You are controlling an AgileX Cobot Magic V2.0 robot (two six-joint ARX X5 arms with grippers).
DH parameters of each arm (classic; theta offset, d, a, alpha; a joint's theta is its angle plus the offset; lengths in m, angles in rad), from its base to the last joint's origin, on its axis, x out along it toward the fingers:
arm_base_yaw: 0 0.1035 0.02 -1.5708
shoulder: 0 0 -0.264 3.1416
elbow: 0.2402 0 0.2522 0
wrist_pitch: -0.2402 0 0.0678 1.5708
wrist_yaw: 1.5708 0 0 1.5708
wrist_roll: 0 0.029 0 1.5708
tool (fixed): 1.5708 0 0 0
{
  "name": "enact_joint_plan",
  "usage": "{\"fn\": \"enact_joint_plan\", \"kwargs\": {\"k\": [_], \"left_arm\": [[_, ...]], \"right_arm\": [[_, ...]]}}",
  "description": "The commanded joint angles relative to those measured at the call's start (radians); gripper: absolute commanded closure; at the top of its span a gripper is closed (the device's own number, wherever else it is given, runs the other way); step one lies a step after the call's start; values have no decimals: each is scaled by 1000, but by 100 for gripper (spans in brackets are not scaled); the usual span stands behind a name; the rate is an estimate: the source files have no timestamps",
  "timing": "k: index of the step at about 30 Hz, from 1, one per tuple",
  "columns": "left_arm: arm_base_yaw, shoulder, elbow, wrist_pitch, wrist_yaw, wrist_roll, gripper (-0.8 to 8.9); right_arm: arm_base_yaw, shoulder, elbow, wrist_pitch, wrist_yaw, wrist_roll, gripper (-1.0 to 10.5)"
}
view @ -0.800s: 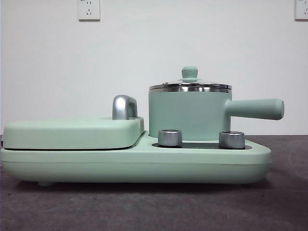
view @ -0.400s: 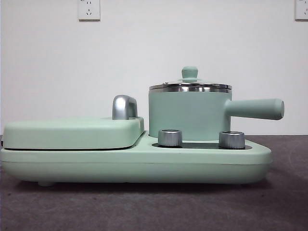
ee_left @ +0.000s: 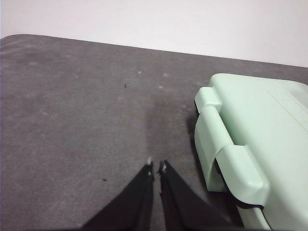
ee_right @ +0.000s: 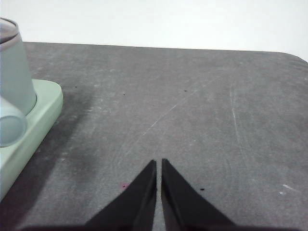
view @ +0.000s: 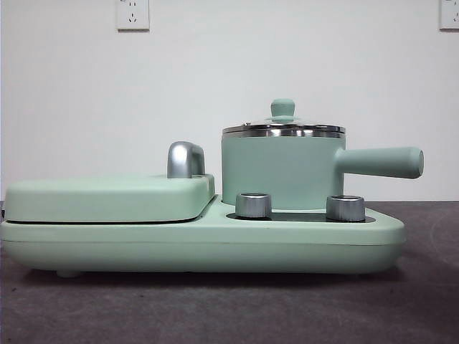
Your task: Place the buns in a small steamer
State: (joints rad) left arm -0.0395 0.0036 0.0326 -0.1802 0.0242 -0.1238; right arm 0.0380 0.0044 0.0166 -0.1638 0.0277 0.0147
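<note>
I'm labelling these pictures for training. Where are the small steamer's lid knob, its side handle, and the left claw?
lid knob (view: 282, 108), front view, its rounded green top.
side handle (view: 380, 162), front view, middle of the straight green bar.
left claw (ee_left: 156, 167), left wrist view, between its shut fingertips.

steamer pot (view: 283, 172): 1, with 1 lid (view: 283, 127) and 1 side handle (view: 380, 162) | cooker base (view: 201, 244): 1 | flat lidded griddle (view: 107, 197): 1 | metal dials: 2 (view: 253, 205) (view: 345, 208) | wall sockets: 2 (view: 133, 13) (view: 449, 13) | claws: 2, left claw (ee_left: 156, 169) and right claw (ee_right: 159, 163) | bench (ee_right: 192, 110): 1
</note>
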Motion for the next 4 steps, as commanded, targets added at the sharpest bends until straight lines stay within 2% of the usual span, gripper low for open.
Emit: {"fn": "enact_joint_plan", "kwargs": {"k": [1, 4], "left_arm": [[0, 0, -19, -7, -5, -5, 786], [0, 0, -19, -7, -5, -5, 786]], "right_arm": [[0, -1, -5, 8, -1, -4, 932], [0, -1, -5, 8, -1, -4, 932]]}}
